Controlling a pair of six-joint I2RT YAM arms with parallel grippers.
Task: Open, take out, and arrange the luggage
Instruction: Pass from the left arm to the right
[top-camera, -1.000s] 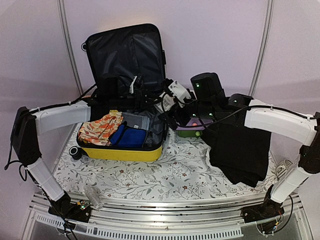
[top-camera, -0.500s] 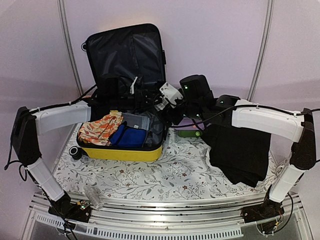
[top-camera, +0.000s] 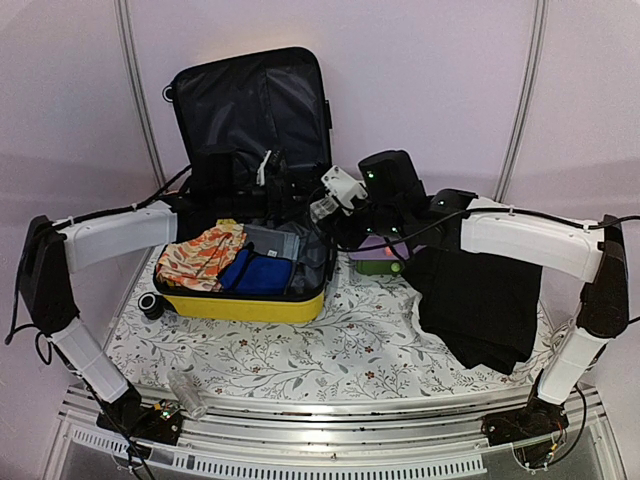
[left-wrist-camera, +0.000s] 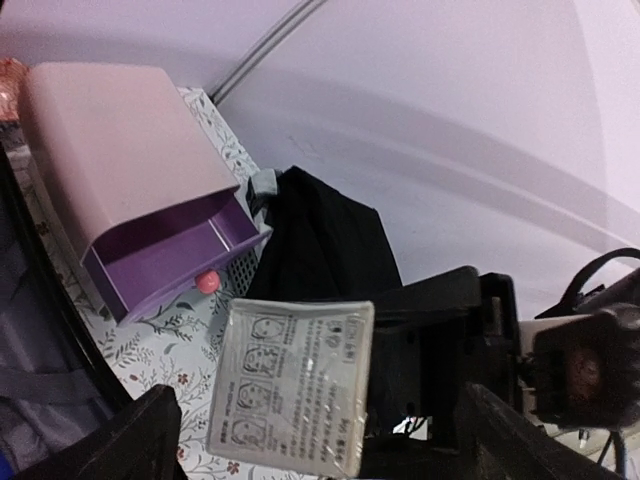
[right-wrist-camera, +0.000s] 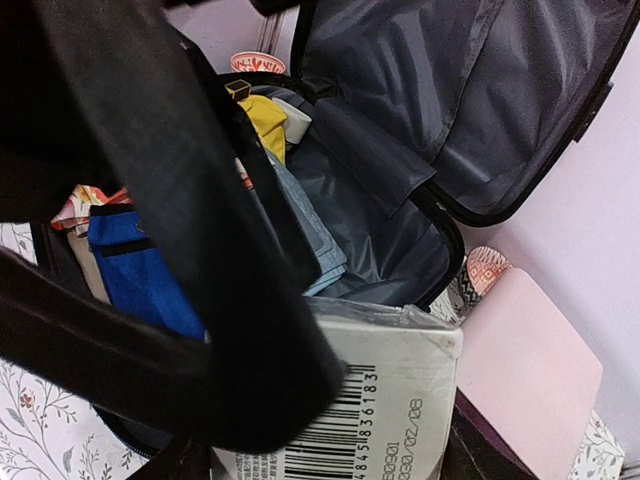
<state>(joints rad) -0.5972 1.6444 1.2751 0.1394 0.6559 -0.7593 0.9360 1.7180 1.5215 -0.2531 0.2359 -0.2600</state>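
Top external: luggage (top-camera: 240, 300) open left of centre, clothes (top-camera: 200, 255) inside. My right gripper (right-wrist-camera: 370, 430) pinches a white packet (top-camera: 342, 188), left gripper (left-wrist-camera: 320, 410) spread wide around it — black garment (top-camera: 475, 300) out at right, plenty left to unpack.

Staged robot test booth, lab-type. Plain pale walls (top-camera: 440, 60), grey poles (top-camera: 135, 90). Metal rail (top-camera: 330, 425) at near edge, left arm (top-camera: 110, 235) and right arm (top-camera: 530, 240) bolted there. Floral cloth (top-camera: 330, 350) as work surface.
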